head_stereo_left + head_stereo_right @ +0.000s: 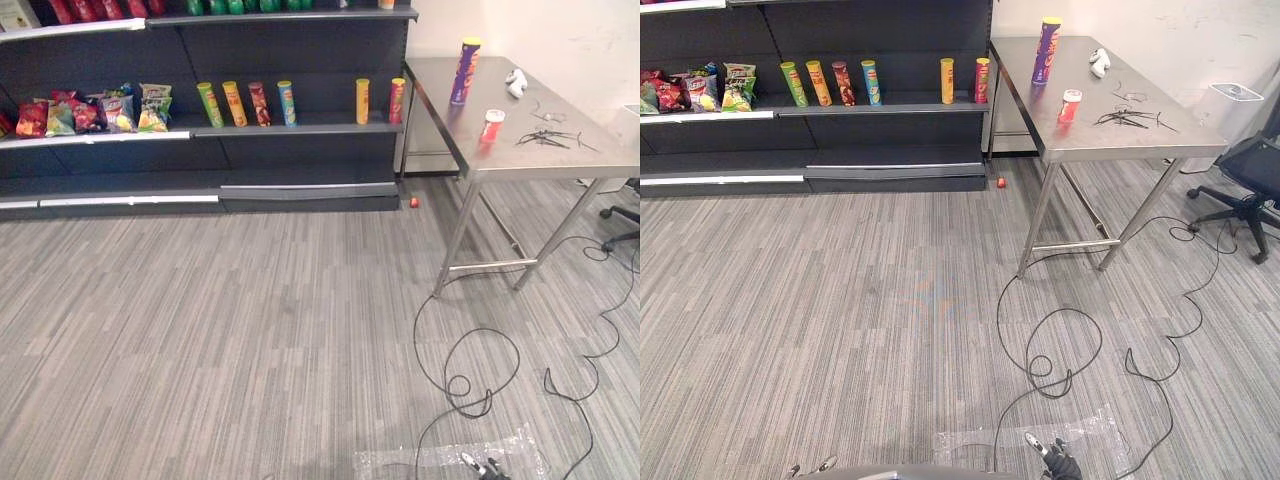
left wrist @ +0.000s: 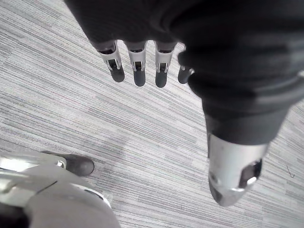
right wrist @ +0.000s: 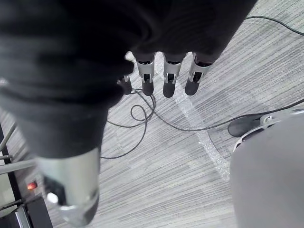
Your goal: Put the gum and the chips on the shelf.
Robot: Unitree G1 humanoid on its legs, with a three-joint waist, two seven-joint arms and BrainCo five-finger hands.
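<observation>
Standing well back from table [image 1: 560, 160], task not begun. Purple chips can [image 1: 464, 70] upright on table's far end; red gum tub [image 1: 492, 124] on table too, apart from can. Shelf [image 1: 300, 128] beside table awaits both. Left hand [image 2: 138, 66], right hand [image 3: 169, 76] hang empty, fingers relaxed.

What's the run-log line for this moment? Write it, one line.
stage: not started | chips can: upright on table | gum: on table | left hand: open, empty | right hand: open, empty

Carpet [image 1: 250, 330] open to shelf [image 1: 300, 129], table [image 1: 500, 90] right
</observation>
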